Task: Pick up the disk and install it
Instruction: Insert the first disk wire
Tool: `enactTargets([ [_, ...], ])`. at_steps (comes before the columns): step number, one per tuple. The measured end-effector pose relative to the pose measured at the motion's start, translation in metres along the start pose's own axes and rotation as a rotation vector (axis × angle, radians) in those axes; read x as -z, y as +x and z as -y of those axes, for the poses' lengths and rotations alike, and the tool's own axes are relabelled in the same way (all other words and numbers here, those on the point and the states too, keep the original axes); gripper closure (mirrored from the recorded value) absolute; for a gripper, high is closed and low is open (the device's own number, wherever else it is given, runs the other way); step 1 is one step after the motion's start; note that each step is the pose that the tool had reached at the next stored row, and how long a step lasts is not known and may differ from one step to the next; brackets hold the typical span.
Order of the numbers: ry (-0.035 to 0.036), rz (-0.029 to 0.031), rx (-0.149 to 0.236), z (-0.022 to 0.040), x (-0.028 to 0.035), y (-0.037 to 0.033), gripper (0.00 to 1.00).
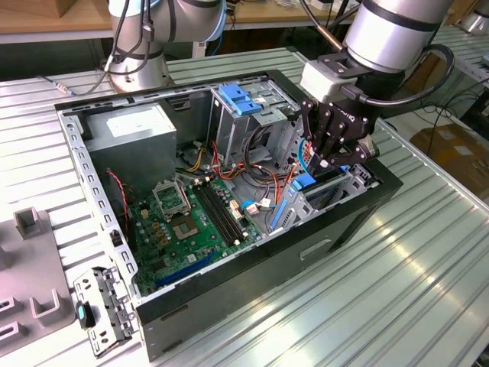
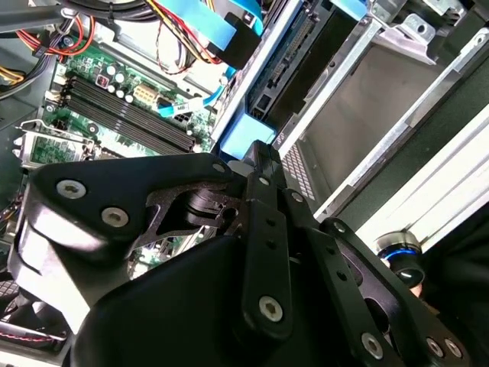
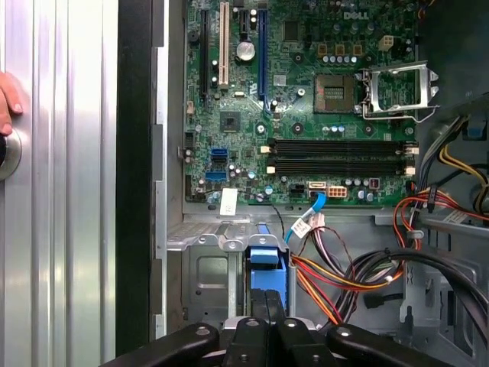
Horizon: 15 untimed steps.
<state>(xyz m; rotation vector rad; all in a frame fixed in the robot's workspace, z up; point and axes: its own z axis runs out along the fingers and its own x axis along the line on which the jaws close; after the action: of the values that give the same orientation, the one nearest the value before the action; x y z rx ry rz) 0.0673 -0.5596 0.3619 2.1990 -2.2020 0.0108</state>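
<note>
The disk [image 1: 306,183] stands on edge in the metal drive cage [image 1: 336,191] at the corner of the open computer case on the exterior view's right, its bright blue carrier frame showing. My gripper [image 1: 317,164] reaches down into that cage from above, and its black fingers are closed together at the blue frame. In the first wrist view the gripper [image 3: 267,302] is shut at the end of the disk [image 3: 267,267], which sits in a slot of the cage. In the second wrist view the gripper [image 2: 260,153] meets the blue edge of the disk [image 2: 246,134].
The green motherboard [image 1: 191,218] and bundles of red, orange and black cables [image 3: 359,275] lie beside the cage. A lighter blue latch [image 1: 237,99] tops the upper bay. A person's hand [image 3: 8,103] rests on the table. A second arm's base [image 1: 137,61], grey fixtures [image 1: 30,260] and a metal bracket [image 1: 103,306] stand nearby.
</note>
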Motion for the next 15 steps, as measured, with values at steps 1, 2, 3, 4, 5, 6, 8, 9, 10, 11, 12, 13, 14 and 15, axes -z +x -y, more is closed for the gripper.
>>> enactTargets([
  [1, 0.0001, 0.0, 0.0, 0.0, 0.0, 0.0, 0.89],
  [2, 0.0001, 0.0, 0.0, 0.0, 0.0, 0.0, 0.89],
  [3, 0.0001, -0.0001, 0.0, 0.0, 0.0, 0.0, 0.89],
  [4, 0.0002, 0.0, 0.0, 0.0002, 0.0, 0.0, 0.89],
  [5, 0.0001, -0.0001, 0.0, 0.0007, 0.0001, 0.0, 0.89],
  [6, 0.0002, -0.0001, 0.0, 0.0015, 0.0001, 0.0, 0.89],
  [8, 0.0002, -0.0004, 0.0, 0.004, 0.0, 0.0, 0.89],
  [9, 0.0002, -0.0005, 0.0, 0.0048, 0.0, 0.0, 0.89],
  [10, 0.0001, -0.0009, 0.0, 0.006, 0.0001, 0.0, 0.89],
  [11, 0.0001, -0.001, 0.0, 0.0073, 0.0001, 0.0, 0.89],
  [12, 0.0001, -0.0011, 0.0, 0.009, 0.0001, 0.0, 0.89],
  [13, 0.0001, -0.001, 0.0, 0.0105, 0.0001, 0.0, 0.89],
  [14, 0.0002, -0.001, 0.002, 0.0116, 0.0002, 0.0, 0.89],
  [15, 0.0002, -0.0011, 0.006, 0.0123, 0.0002, 0.0, 0.89],
])
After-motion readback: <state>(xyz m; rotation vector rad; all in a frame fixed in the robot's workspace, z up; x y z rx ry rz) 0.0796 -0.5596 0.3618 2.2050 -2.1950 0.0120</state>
